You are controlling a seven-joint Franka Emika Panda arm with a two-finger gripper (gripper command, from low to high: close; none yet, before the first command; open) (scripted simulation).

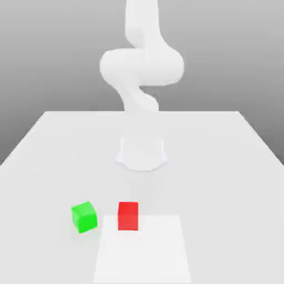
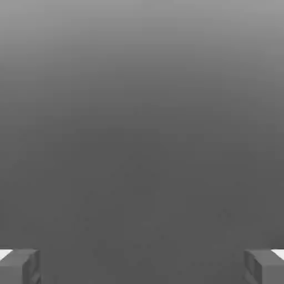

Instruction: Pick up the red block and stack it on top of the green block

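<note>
The red block [image 1: 128, 216] rests on the white table near the front, at the edge of a brighter white square patch [image 1: 142, 252]. The green block [image 1: 84, 217] sits on the table just to the exterior view's left of it, a small gap apart. My gripper [image 1: 142, 158] is out of the exterior view, past its top edge where the white arm leaves the picture, touching neither cube. In the hand view the gripper [image 2: 142, 267] is open. Its two grey fingertips [image 2: 19, 266] stand far apart with nothing between them, against plain grey.
The white arm [image 1: 141, 66] rises at the middle back of the table [image 1: 50, 161]. The table's edges run off toward the exterior view's left and right.
</note>
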